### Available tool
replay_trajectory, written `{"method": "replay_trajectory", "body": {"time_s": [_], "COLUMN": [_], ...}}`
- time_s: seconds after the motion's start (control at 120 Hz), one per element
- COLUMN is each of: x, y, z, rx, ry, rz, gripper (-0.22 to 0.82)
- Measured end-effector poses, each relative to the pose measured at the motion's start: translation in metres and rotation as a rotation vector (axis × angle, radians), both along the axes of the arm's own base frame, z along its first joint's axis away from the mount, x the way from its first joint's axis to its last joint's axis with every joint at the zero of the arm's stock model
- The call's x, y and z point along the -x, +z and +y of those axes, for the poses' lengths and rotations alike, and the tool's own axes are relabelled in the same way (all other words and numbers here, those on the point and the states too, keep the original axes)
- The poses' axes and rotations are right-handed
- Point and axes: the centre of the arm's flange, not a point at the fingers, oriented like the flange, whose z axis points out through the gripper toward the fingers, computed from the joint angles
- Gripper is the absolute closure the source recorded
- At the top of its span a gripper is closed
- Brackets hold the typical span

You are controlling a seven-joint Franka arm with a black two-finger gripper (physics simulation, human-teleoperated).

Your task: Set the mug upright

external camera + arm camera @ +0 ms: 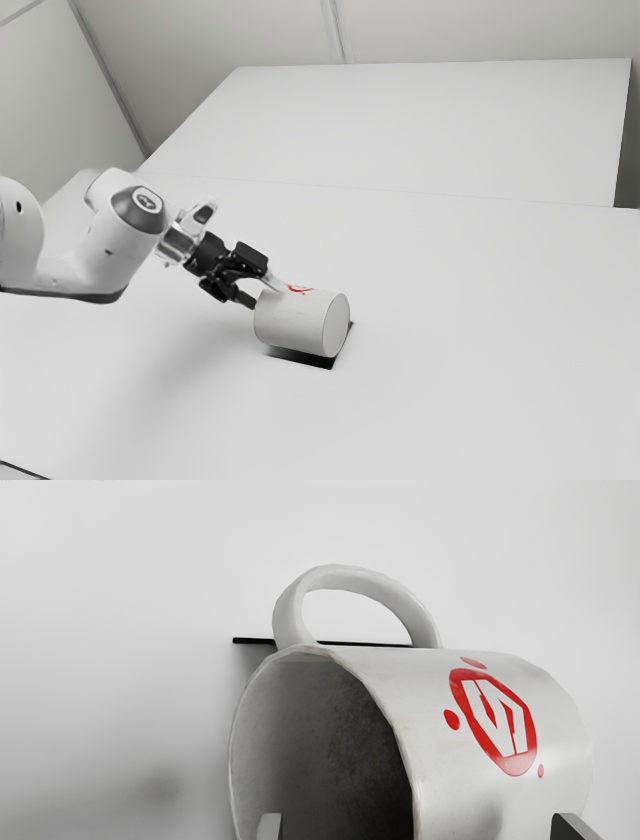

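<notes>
- A pale table [450, 300] spreads under everything, with a pale wall [230, 30] beyond its far edge.
- The white arm [110, 230] comes in over the table from the exterior view's left.
- A dark patch [310, 362] lies on the table along the underside of the mug [300, 325], and the wrist view has a thin black strip [250, 641] running behind the handle [340, 576].
- The handle stands out from the mug's side as a full loop, to one side of the space between the fingers [270, 827].
- The mug lies on its side on the table, its closed base [337, 323] turned toward the exterior view's right and its open mouth [320, 750] toward the gripper [262, 292].
- A red mark [531, 730] sits on the mug's outer wall; in the exterior view it is on the upper part of the curve.
- The mug is directly ahead of the gripper, which is tilted downward and close to the mouth end.
- The gripper is open, its fingers set wide apart: in the wrist view one overlaps the dark mouth and the other overlaps the outer wall nearer the base.
- Whether either fingertip touches the mug is hard to say from these angles; they are at least very near it.
</notes>
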Motion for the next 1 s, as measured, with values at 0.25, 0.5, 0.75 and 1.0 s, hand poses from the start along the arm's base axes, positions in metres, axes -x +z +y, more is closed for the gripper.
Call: {"method": "replay_trajectory", "body": {"time_s": [0.25,0.5,0.75,1.0], "x": [0.000,0.006,0.006,0.004], "y": [-0.015,-0.029,-0.033,-0.019], "z": [-0.003,-0.007,-0.015,-0.019], "rx": [0.104,0.182,0.219,0.218], "ry": [0.040,0.064,0.042,0.003], "rz": [-0.066,-0.113,-0.156,-0.220], "gripper": [0.02,0.05,0.38,0.59]}}
